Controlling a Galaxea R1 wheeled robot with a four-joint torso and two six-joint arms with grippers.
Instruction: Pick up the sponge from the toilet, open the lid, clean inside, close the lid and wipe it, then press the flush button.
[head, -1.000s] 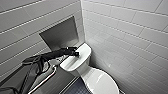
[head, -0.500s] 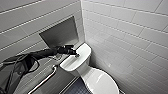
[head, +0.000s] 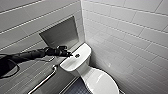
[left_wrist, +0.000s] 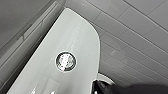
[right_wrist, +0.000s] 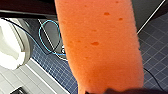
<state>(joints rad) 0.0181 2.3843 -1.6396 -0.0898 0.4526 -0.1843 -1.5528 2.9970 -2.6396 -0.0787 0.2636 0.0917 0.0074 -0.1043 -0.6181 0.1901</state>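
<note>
The white toilet (head: 86, 72) stands in the corner with its lid (head: 102, 83) down. On the flat tank top (head: 71, 63) sits the round flush button (head: 77, 55), seen shiny and close in the left wrist view (left_wrist: 65, 61). My left gripper (head: 68, 53) is shut and hovers just beside the button, over the tank's wall-side edge; its dark fingertips (left_wrist: 100, 87) show at the tank's rim. The orange sponge (right_wrist: 100, 42) hangs large before the right wrist camera, with my right gripper shut on it above dark blue floor.
A grey recessed niche (head: 60, 33) is in the wall behind the tank, and a metal grab bar (head: 45, 80) runs below my left arm. White tiled walls close in on the right. A blue cable (right_wrist: 50, 37) lies on the floor by a white rounded fixture (right_wrist: 10, 50).
My left arm has drawn back a little to the left, its gripper moving off the button to the tank's wall-side edge. The toilet and lid are unchanged.
</note>
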